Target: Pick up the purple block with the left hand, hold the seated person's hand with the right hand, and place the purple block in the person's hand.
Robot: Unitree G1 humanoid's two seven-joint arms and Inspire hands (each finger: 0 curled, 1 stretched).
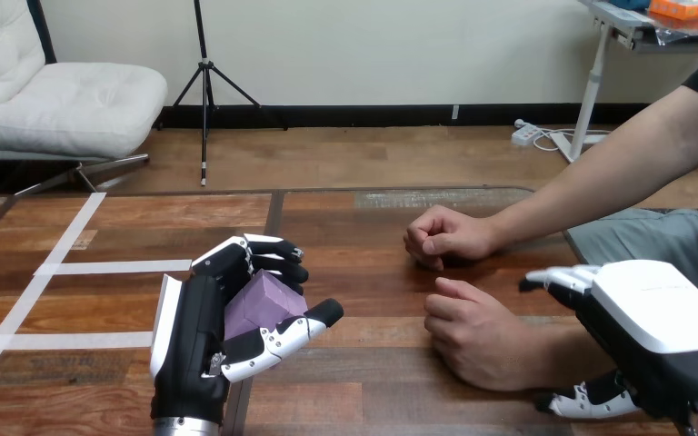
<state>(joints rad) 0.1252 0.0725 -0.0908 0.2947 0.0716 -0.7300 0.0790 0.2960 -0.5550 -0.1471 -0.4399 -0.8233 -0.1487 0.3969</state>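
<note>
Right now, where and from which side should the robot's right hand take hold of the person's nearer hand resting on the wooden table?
Probably the wrist, from the view's right. The person's nearer hand lies knuckles-up and loosely curled, its forearm running rightward under the robot's right hand, which sits beside that wrist. Gripping there leaves the palm free for the purple block.

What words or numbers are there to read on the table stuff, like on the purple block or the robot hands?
There are none to read.
The purple block, held in the left robot hand, has plain faces with no letters or numbers.
The white shell on the right robot hand shows faint writing, too small to read.
The white tape strips on the wooden table are blank.
</note>
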